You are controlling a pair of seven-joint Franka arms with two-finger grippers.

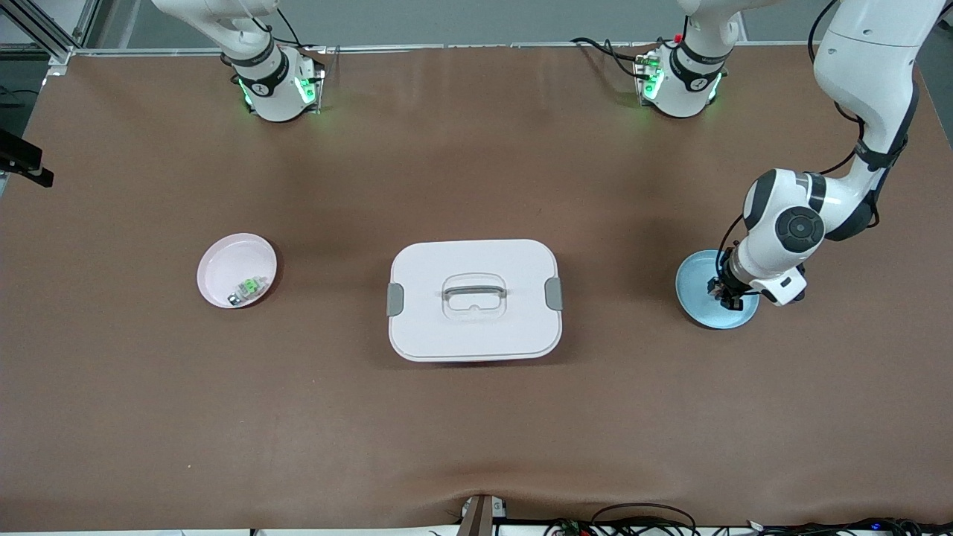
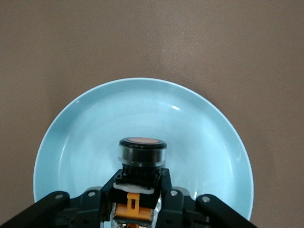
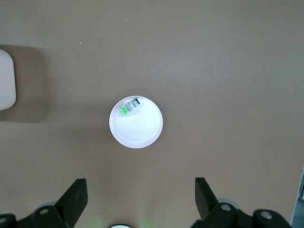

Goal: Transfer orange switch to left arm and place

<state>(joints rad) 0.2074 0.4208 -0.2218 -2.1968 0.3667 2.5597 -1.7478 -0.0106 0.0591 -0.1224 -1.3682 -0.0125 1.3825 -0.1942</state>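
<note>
The left hand was clenched on the tiny black cylindrical orange-faced switch over the round pale-blue plate at the left arm's end of the brown bench. The right hand hung released, waiting high over the small pink plate, well apart from the large white plastic box.

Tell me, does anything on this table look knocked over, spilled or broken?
Nothing stands out. The white box sits flat and shut mid-table. The left gripper grips the orange switch over the blue plate. A green switch lies on its side in the pink plate. The right gripper waits open, high above it.
</note>
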